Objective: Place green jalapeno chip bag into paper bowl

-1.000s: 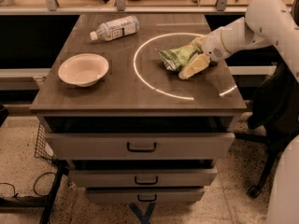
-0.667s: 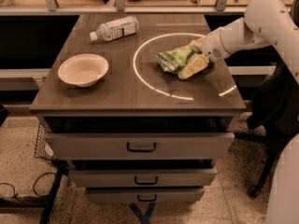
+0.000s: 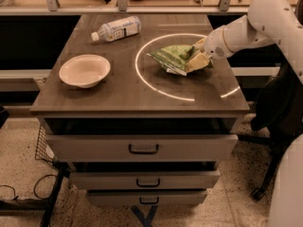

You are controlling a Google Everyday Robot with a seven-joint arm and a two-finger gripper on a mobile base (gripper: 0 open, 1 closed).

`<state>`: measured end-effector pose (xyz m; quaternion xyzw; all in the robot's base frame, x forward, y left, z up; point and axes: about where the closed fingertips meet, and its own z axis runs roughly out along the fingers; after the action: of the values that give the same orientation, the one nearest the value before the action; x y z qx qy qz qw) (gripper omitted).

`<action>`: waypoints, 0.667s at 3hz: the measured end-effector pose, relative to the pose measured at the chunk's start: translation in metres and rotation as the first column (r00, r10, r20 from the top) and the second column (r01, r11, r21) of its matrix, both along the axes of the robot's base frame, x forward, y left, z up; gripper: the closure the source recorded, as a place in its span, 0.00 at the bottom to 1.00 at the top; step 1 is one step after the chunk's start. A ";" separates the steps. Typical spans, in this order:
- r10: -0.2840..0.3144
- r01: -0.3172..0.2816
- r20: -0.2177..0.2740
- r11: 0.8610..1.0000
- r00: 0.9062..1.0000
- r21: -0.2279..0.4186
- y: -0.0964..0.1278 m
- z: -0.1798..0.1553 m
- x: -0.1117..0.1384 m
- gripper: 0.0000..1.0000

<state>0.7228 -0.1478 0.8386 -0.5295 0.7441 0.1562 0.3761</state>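
The green jalapeno chip bag [image 3: 173, 57] is crinkled and light green, at the right of the tabletop inside a white ring of light. My gripper [image 3: 198, 59] comes in from the right on a white arm and is shut on the bag's right end. The bag rests on the table, tilted, with its left end pointing toward the bowl. The paper bowl [image 3: 84, 70] is off-white, round and empty. It sits at the left of the table, well apart from the bag.
A clear plastic bottle [image 3: 117, 28] with a white label lies on its side at the back left. The table [image 3: 142, 103] is a dark drawer cabinet with its front edge near me. A wire basket [image 3: 41, 145] is low at the left and a chair base [image 3: 265, 183] at the right.
The gripper has drawn the chip bag slightly left on the tabletop. The bowl and bottle have not moved.
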 end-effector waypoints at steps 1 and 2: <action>0.000 0.000 0.000 1.000 1.000 0.000 0.000 0.002 0.000 1.00; 0.001 -0.001 -0.001 1.000 1.000 0.000 0.001 0.001 0.000 1.00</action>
<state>0.7230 -0.1471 0.8399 -0.5299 0.7441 0.1565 0.3756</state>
